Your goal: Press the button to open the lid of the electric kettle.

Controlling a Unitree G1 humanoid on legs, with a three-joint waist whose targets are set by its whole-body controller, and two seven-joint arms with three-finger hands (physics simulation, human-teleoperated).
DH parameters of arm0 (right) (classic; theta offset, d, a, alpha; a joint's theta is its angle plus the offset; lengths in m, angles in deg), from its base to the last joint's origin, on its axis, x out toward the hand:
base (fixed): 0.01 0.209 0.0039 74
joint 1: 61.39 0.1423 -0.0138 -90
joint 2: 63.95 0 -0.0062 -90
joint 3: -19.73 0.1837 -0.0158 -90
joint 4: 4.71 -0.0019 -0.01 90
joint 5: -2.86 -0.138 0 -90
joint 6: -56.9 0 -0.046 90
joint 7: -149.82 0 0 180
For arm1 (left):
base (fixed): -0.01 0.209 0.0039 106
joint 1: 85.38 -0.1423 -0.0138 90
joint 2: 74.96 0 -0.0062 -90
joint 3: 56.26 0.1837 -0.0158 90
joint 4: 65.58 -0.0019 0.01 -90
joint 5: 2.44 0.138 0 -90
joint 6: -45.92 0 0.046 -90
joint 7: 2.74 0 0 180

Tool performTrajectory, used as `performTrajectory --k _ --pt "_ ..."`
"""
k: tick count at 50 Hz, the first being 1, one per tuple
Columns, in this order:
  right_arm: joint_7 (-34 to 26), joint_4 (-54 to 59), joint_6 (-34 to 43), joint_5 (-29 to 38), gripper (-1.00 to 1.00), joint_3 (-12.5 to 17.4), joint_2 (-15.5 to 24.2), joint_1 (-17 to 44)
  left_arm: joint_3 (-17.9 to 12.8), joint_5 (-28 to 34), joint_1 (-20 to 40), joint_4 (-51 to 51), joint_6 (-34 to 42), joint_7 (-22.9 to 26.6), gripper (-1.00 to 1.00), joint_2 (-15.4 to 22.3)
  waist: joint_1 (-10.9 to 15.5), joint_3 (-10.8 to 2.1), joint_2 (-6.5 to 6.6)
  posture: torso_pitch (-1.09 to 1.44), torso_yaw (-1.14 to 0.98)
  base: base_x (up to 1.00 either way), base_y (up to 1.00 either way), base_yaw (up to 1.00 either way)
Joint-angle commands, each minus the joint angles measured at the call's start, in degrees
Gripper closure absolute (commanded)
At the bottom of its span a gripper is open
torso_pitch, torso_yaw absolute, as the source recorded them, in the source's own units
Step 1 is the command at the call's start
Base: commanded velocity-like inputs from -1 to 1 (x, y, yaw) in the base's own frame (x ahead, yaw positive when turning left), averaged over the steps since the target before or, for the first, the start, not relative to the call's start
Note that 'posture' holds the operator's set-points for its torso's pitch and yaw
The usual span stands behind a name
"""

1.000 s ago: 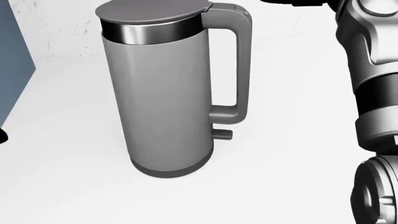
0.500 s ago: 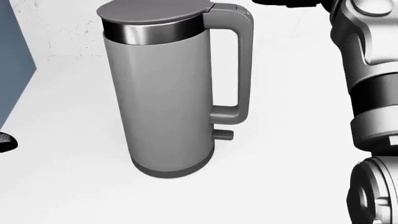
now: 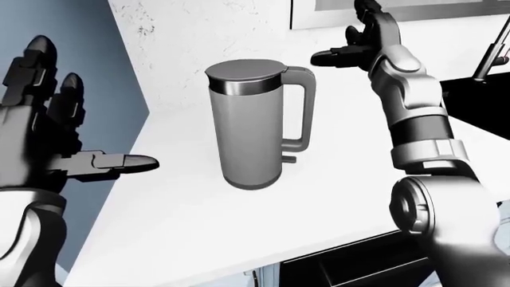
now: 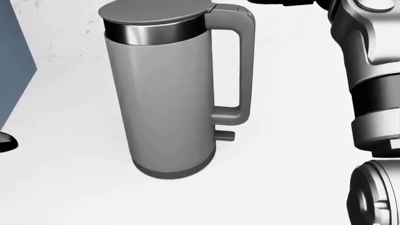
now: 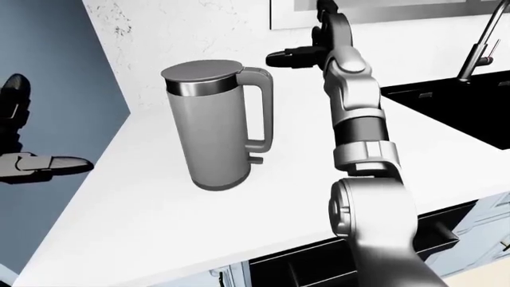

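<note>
Kettle: the grey electric kettle (image 3: 253,122) stands upright on the white counter (image 3: 335,179), near the counter's left edge in the left-eye view, touched by neither hand.
Lid: the flat grey lid (image 3: 243,70) lies closed on the chrome band below it.
Handle: the handle (image 3: 302,107) faces the right of the view; a small tab (image 4: 225,135) juts out at its foot, just above the base.
Button: probably on the handle's top by the lid, though no separate button can be made out from these angles.
Right hand: the right hand (image 3: 360,45) is raised above and to the right of the handle top, apart from it; one dark finger (image 3: 330,57) points left toward the kettle, the others are spread wide, holding nothing.
Left hand: the left hand (image 3: 48,128) hangs off the counter's left edge, well apart from the kettle, fingers up and spread, thumb (image 3: 119,162) pointing toward the kettle, empty.
Surroundings: a blue wall (image 3: 88,66) at left, a speckled white wall (image 3: 215,30) behind the kettle, a black sink (image 5: 462,107) with a faucet (image 5: 478,39) at far right.
</note>
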Motion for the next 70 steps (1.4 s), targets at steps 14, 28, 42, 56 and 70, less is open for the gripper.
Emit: performTrajectory --k 14,28,42,56,70 --pt "-1.5 -4.0 0.8 -0.1 -1.00 0.2 0.5 1.5 -0.3 0.6 1.1 1.0 -1.6 0.0 -1.00 0.5 0.0 -0.74 0.05 -0.31 0.00 0.00 0.00 0.00" --pt "-4.4 -4.0 4.3 -1.8 -1.00 0.7 1.3 2.3 -0.3 0.8 1.3 1.0 -1.5 0.1 -1.00 0.5 0.0 -0.77 0.03 -0.31 0.00 0.00 0.00 0.00" --pt "-6.7 -3.9 7.1 -4.2 -1.00 1.2 2.7 2.6 -0.5 0.3 1.6 1.0 -1.0 -0.2 -1.00 0.9 -0.1 -0.69 0.01 -0.31 0.00 0.00 0.00 0.00" --pt "-8.4 -7.5 10.4 -5.6 -1.00 1.2 3.0 1.5 -0.4 0.4 1.5 1.0 -1.1 -0.2 -1.00 0.8 -0.1 -0.67 -0.02 -0.31 0.00 0.00 0.00 0.00" --pt "-7.9 -9.8 11.6 -5.6 -1.00 1.0 2.4 1.7 -0.5 0.5 1.4 1.1 -1.1 -0.1 -1.00 0.7 -0.1 -0.65 0.03 -0.31 0.00 0.00 0.00 0.00"
